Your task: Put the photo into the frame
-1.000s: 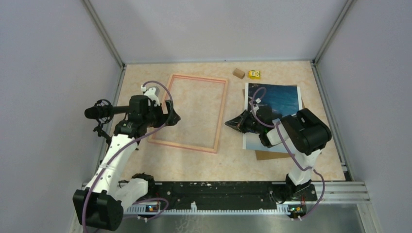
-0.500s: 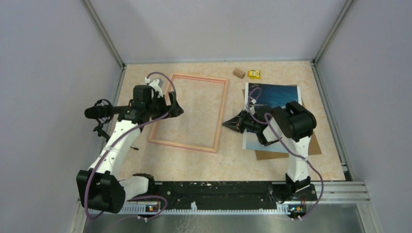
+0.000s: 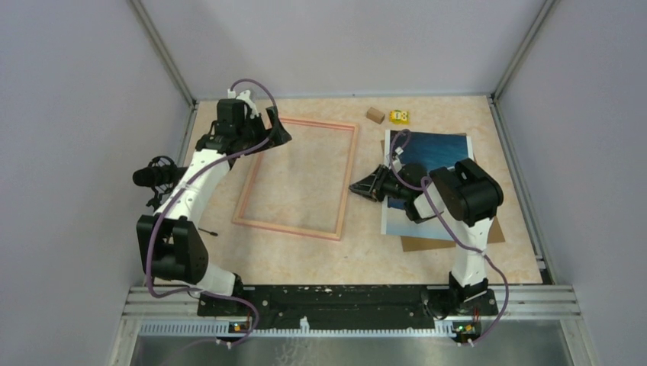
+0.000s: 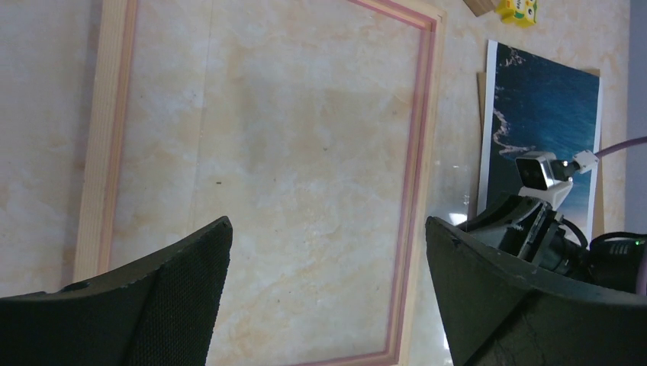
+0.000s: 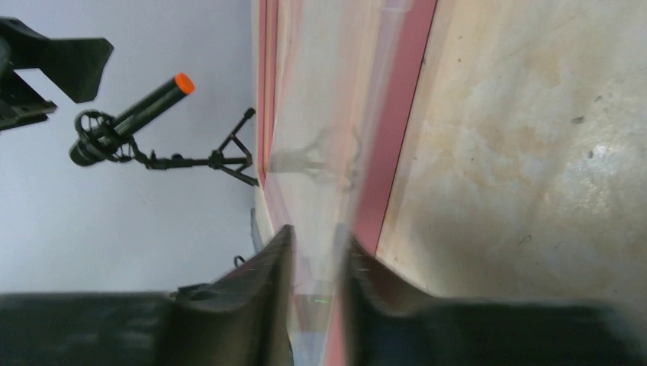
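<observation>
Top view: the frame (image 3: 347, 179) lies flat on the left half of the tabletop (image 3: 366, 255), with bare tabletop showing inside it. The photo (image 3: 439, 149) lies picture side up toward the right edge, on a brown backing board (image 3: 423, 244) and partly under the right arm. It is well apart from the frame's opening.

Left gripper (image 3: 279, 134): poised over the frame's far left corner, fingers (image 4: 172, 305) spread wide and holding nothing.

Right gripper (image 3: 357, 190): low beside the frame's right rail, fingers (image 5: 255, 305) a narrow gap apart. A pale, glossy strip, a clear plastic sheet with the rail showing through it, runs into that gap. The blurred wrist view does not show whether the pads touch it.

Far edge: a small wooden block (image 3: 375, 115) beside a yellow object (image 3: 399, 117).
</observation>
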Controlling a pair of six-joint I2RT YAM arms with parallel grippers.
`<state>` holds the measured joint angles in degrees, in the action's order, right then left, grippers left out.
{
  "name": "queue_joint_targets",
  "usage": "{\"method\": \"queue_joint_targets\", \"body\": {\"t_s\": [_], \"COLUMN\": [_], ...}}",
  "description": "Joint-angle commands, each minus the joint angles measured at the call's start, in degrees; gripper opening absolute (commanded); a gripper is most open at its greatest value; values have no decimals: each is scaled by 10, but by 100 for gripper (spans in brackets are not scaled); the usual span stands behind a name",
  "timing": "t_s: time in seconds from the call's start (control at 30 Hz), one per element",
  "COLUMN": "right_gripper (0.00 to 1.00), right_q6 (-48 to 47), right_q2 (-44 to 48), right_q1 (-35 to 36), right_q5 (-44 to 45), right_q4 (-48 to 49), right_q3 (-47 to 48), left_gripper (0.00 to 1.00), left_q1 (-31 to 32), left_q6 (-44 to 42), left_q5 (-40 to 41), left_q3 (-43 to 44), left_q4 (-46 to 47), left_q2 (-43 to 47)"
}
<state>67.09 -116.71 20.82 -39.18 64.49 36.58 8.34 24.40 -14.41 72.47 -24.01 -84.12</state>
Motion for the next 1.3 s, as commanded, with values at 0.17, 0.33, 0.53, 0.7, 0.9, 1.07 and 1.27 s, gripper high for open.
{"method": "queue_joint_targets", "body": {"t_s": [0.17,0.33,0.53,0.7,0.9,1.07,1.27], "right_gripper": [0,0,0,0,0,0,0], "right_q6": [13,-2,50,51,58,56,60], "right_q2": [11,54,53,53,68,71,83], "right_q1": [2,13,28,46,50,59,67], "right_q5": [23,2,-6,2,13,17,16], "right_q4": [81,65,133,139,149,152,142], "right_q3": [11,11,26,44,46,63,82], "left_gripper": [98,99,98,98,98,98,98], "left_q1": [-24,-24,-24,-24,-24,-23,-24], "left_q6": [-15,-47,-53,-53,-43,-39,-37], "left_q5": [26,31,12,15,-6,-14,-14], "left_q3": [55,19,-16,-26,-36,-37,-39], "left_q4": [17,48,62,66,75,78,78], "left_q2": [-30,2,47,71,85,91,104]}}
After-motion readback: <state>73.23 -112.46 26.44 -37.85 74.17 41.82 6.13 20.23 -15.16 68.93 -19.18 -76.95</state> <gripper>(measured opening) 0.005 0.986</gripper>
